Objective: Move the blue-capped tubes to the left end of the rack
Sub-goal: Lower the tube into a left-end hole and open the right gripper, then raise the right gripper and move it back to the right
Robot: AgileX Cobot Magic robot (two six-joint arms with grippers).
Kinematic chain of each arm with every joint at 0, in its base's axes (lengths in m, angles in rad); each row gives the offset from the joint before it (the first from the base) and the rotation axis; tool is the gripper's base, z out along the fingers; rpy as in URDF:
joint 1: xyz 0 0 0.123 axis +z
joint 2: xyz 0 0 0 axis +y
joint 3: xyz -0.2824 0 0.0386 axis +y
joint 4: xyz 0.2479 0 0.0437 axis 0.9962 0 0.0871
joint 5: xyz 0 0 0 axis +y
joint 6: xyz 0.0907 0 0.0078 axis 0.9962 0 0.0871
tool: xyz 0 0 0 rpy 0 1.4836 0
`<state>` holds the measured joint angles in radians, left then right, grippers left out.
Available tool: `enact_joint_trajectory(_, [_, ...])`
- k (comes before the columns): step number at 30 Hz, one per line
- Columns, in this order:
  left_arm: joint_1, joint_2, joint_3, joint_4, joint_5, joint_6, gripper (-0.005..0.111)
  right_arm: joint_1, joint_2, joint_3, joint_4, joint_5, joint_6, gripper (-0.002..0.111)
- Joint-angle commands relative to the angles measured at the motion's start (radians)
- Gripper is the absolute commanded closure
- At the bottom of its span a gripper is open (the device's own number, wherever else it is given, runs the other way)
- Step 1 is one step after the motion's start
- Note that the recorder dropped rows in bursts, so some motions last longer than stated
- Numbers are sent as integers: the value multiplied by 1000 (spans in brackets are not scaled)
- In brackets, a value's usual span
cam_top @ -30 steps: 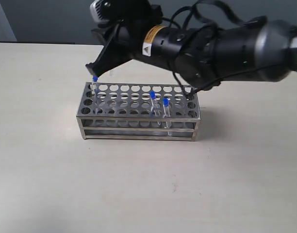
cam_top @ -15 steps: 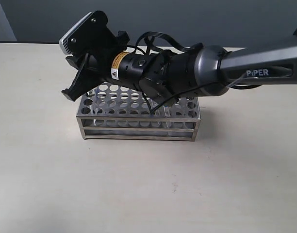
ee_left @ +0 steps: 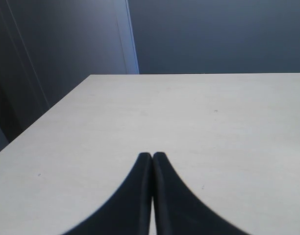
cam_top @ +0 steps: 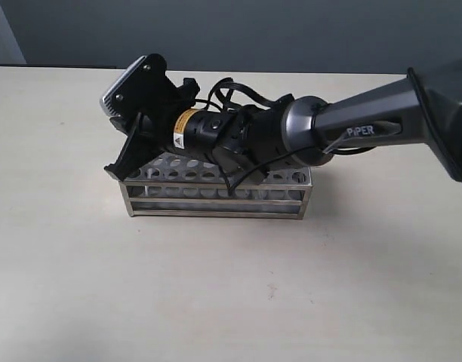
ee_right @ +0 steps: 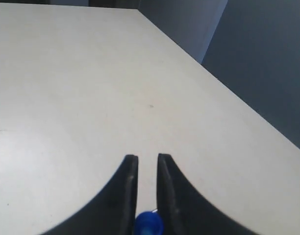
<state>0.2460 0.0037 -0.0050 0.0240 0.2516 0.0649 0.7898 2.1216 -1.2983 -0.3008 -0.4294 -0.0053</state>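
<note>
The steel rack [cam_top: 216, 202] stands mid-table, its top mostly covered by my right arm, which reaches across it to its left end. My right gripper [cam_top: 115, 170] points nearly level to the left, over the rack's left end. In the right wrist view the gripper [ee_right: 147, 156] is closed on one blue-capped tube, whose blue cap [ee_right: 149, 225] sits deep between the fingers. Any other blue-capped tubes are hidden behind the arm. My left gripper [ee_left: 152, 155] is shut and empty over bare table, out of the exterior view.
The pale table [cam_top: 216, 302] stretches in front of and around the rack. A dark wall [cam_top: 291, 30] runs behind the table's far edge. The right arm's cables [cam_top: 231, 162] hang over the rack top.
The right arm has dropped lower and swung further over the rack's left end. The tubes standing in the rack a second ago are now hidden behind it.
</note>
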Motion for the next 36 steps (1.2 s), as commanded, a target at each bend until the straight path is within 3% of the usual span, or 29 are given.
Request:
enact_joint_trajectory(1, [1,-4,5,1,-12,-4,106,0,-1,-3,-6,-22,-2,107])
enact_joint_trajectory(3, [1,-4,5,1,-12,-4,106,0,-1,-3,-8,-31,-2,100])
enact_joint_trajectory(7, [1,-4,5,1,-12,-4,106,0,-1,-3,-9,-27,0,73])
enact_joint_trajectory(10, [1,-4,5,1,-12,-4,106,0,-1,-3,-9,-22,0,63])
enact_joint_trajectory(19, [1,-4,5,1,-12,-4,106,0,-218,25,-37,215,-2,66])
enact_joint_trajectory(27, [1,-4,5,1,-12,-4,106,-23,-629,363,3,79,-4,69])
enact_joint_trajectory(31, [1,-4,5,1,-12,-4,106,-34,-777,604,205,-59,-172,69])
enact_joint_trajectory(36, [1,-4,5,1,-12,-4,106,-34,-778,795,539,-241,-416,69])
